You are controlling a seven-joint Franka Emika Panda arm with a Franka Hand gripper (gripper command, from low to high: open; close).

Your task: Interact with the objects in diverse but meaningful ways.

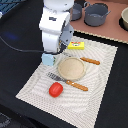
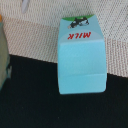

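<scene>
The arm (image 1: 54, 25) hangs over the milk carton (image 1: 48, 59), which sits at the edge of the placemat (image 1: 35, 87) on the exterior view's left, just beside the plate (image 1: 71, 68). The wrist view looks straight down on the carton (image 2: 81, 55), lying half on the woven mat and half on the dark table. No fingertips show in either view, so I cannot tell how wide the gripper is spread, but it does not have hold of anything; the carton looks untouched.

The step in hand seems to be lining up for a grasp on the carton. To do it well, the fingers should come down on the 2 long flat sides (not the sloped roof end), centred along the body so it does not pivot, and low enough to get full contact. The plate close by leaves little room on that side, so a straight vertical descent looks safest.

The carton reads "MILK" in red capitals, with a black-and-white cow picture and a green strip at its top. The yellow box (image 1: 76, 45) has markings too small to read
</scene>
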